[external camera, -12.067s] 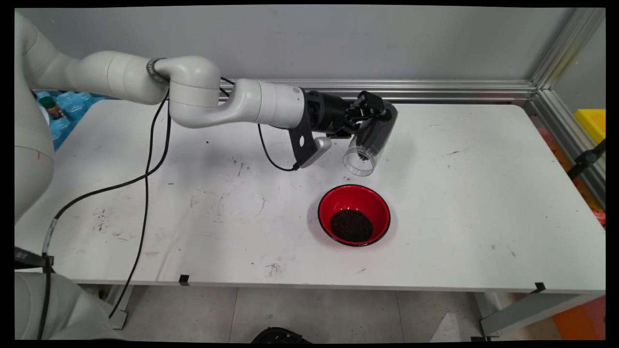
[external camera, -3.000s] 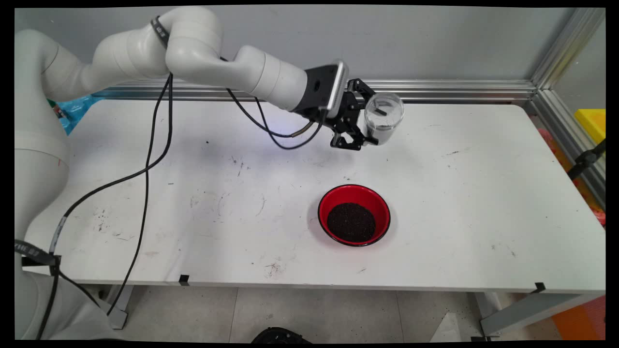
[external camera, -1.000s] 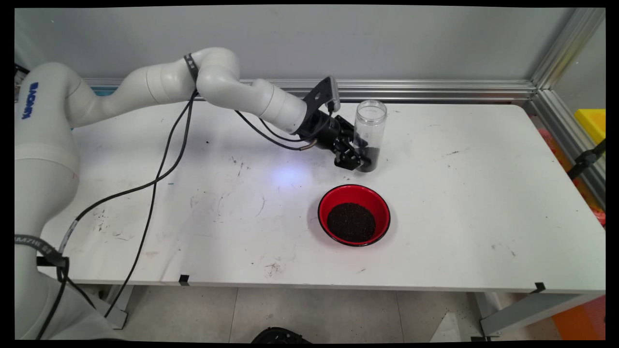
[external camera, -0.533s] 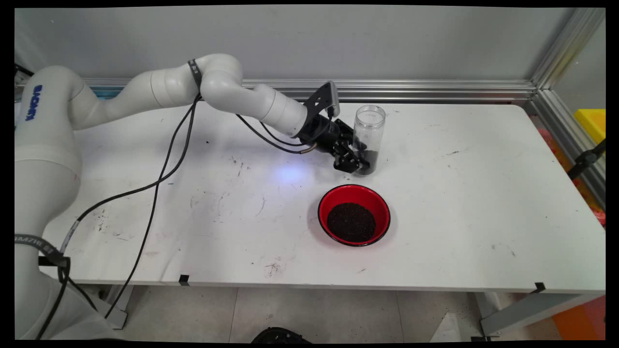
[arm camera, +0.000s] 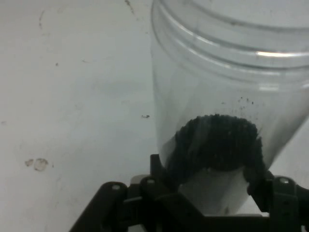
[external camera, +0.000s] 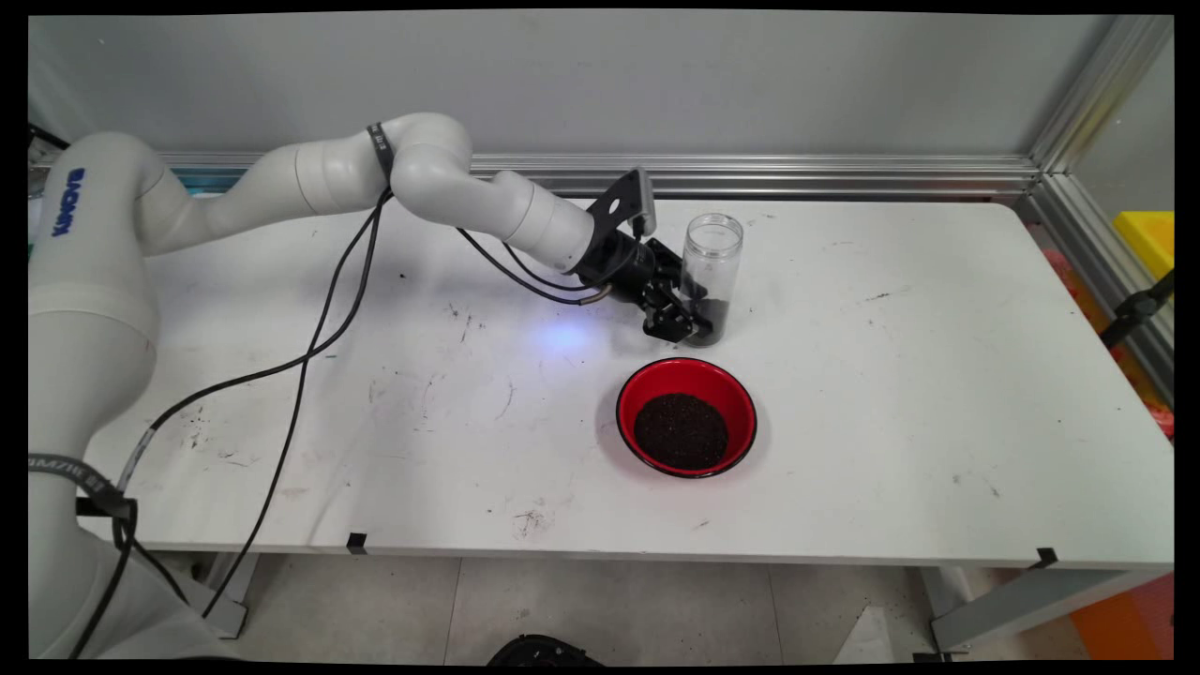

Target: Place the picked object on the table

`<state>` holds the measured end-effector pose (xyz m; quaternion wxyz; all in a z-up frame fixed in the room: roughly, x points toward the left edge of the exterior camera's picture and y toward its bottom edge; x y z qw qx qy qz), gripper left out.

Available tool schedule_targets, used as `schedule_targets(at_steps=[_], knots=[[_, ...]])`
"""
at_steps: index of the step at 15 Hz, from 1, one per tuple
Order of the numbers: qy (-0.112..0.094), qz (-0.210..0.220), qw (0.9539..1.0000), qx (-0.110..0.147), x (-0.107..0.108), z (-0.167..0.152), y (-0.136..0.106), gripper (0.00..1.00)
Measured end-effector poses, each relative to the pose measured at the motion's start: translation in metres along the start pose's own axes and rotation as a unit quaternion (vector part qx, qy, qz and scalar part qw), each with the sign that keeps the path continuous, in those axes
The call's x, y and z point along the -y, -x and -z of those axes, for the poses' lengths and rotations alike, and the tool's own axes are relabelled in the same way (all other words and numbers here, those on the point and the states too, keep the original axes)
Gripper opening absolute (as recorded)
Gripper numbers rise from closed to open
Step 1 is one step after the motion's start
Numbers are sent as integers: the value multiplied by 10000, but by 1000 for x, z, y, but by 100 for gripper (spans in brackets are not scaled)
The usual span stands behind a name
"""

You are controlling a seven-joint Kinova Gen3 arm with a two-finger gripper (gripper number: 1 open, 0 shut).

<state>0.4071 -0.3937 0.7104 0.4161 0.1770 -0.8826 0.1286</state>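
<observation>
Gripper (external camera: 682,317) clamped on the lower part of a clear jar (external camera: 710,277).
Jar stands upright on the white table (external camera: 937,375), mouth open at the top, a little dark grain in its bottom; in the hand view the fingers (arm camera: 161,169) press the jar (arm camera: 227,96) from both sides, with the grain heaped between them; a red bowl (external camera: 686,416) sits near, on the camera's side of the jar and apart from it, holding a mound of the same dark grain; black cables (external camera: 309,347) hang from the arm.
</observation>
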Motion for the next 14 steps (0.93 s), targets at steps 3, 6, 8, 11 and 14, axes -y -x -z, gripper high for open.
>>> schedule_targets(at_steps=[3, 6, 8, 11, 14], knots=[[15, -7, 10000, 11, 0, -1, 2, 0], [28, -15, 10000, 25, 1, -1, 5, 0], [35, -17, 10000, 34, 1, -1, 6, 0], [63, -22, 10000, 51, 0, 0, 8, 0], [98, -33, 9999, 72, -2, 1, 10, 100]])
